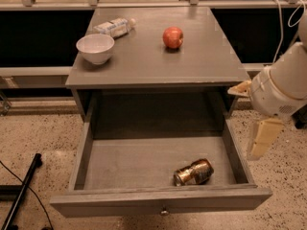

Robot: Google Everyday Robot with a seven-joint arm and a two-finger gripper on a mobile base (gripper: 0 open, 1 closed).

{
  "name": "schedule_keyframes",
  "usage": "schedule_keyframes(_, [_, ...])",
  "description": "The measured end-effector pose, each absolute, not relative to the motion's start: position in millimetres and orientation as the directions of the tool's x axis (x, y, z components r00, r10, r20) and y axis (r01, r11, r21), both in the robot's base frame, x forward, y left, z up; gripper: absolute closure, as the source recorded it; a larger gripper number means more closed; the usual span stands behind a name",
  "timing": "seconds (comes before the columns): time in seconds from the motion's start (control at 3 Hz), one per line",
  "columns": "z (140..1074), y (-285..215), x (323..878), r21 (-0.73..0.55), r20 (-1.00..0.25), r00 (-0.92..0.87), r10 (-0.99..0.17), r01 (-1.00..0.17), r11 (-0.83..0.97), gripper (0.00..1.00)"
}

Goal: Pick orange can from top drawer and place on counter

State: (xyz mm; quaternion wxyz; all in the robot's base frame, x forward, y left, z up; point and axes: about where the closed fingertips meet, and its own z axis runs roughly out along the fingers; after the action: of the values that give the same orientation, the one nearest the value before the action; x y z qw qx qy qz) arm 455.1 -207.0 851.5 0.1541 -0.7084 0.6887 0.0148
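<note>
The orange can (193, 172) lies on its side in the front right part of the open top drawer (158, 201), near the front panel. The drawer is pulled all the way out, and its small knob shows at the centre of the front. The counter (158, 56) is the grey top of the cabinet above the drawer. My gripper (262, 139) hangs from the white arm at the right, outside the drawer's right wall. It is above and to the right of the can and holds nothing that I can see.
On the counter stand a white bowl (95, 48) at the front left, a clear plastic bottle (113, 27) lying behind it, and a red apple (173, 37) near the middle back. A black pole (21, 191) lies on the speckled floor at the left.
</note>
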Motion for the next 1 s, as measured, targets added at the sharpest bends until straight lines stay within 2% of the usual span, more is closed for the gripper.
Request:
schedule_keyframes(0.33, [844, -204, 461, -0.206, -0.218, 0.091, -0.972, -0.977, -0.045, 0.00])
schedule_keyframes(0.67, [801, -199, 485, -0.158, -0.194, 0.078, -0.978, -0.986, -0.047, 0.00])
schedule_keyframes(1.0, [743, -181, 496, -0.119, -0.172, 0.154, -0.973, -0.984, -0.135, 0.00])
